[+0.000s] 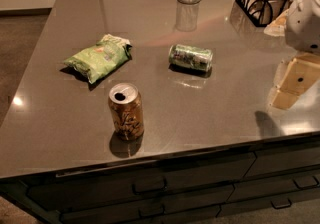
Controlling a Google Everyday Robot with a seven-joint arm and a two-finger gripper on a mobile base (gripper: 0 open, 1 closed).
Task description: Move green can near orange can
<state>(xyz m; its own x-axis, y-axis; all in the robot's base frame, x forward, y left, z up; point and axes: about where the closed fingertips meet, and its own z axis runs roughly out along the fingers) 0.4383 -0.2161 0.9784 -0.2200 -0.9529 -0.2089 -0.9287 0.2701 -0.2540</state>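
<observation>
Nearest, upright, stands the orange-brown metal can; farther right, the green-labelled metal can lies on its side. Cream gripper hangs at right, apart from both; it is fully open.

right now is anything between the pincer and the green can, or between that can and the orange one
Nothing visible: bare countertop runs from the pincer at the right to the green can and on to the orange can.

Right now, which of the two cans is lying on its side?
The green can: it lies on its side, while the orange can stands upright, silver top up. The gripper hangs at the right, touching neither.
</observation>
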